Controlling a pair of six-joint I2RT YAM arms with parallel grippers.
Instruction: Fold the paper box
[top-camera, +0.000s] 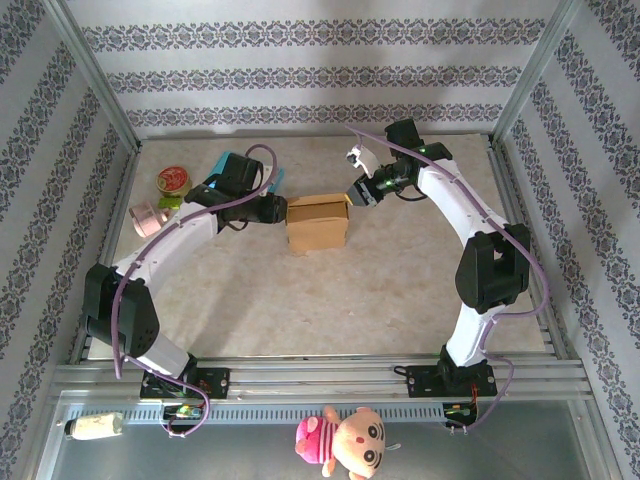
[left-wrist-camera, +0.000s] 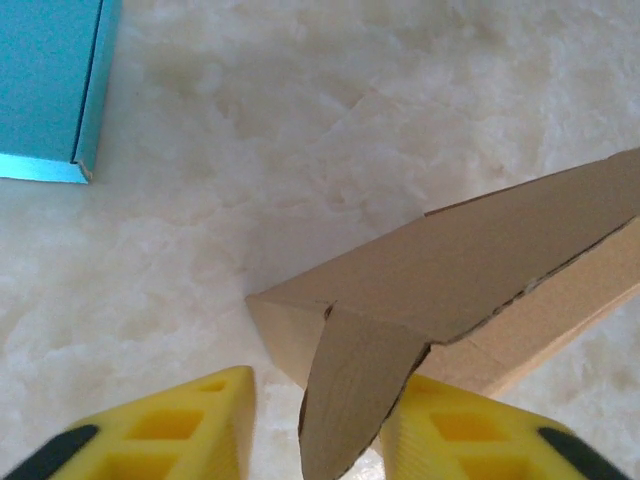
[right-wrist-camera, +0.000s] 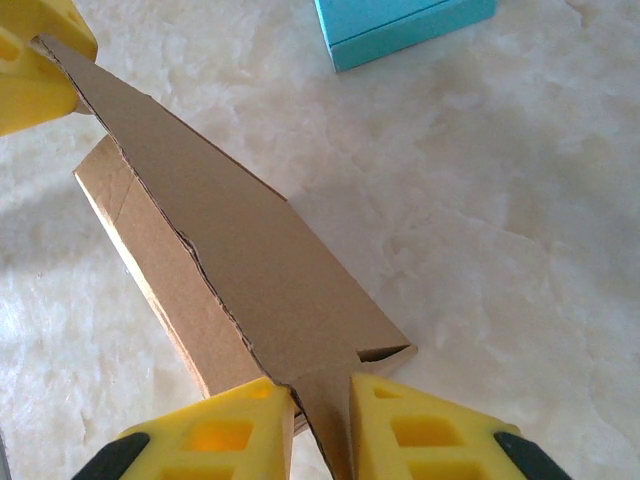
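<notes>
Stretching between both fingers (right-wrist-camera: 420, 435): paper box (top-camera: 318, 222)

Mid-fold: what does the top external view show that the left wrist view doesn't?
Top external, not left wrist: the right gripper at the right end of the paper box, a red roll at far left, a plush toy at the near edge. Left wrist, not top: the box's end flap close up between the left gripper's yellow fingers, a gap on one side. Both: paper box, teal box, marbled table.
</notes>
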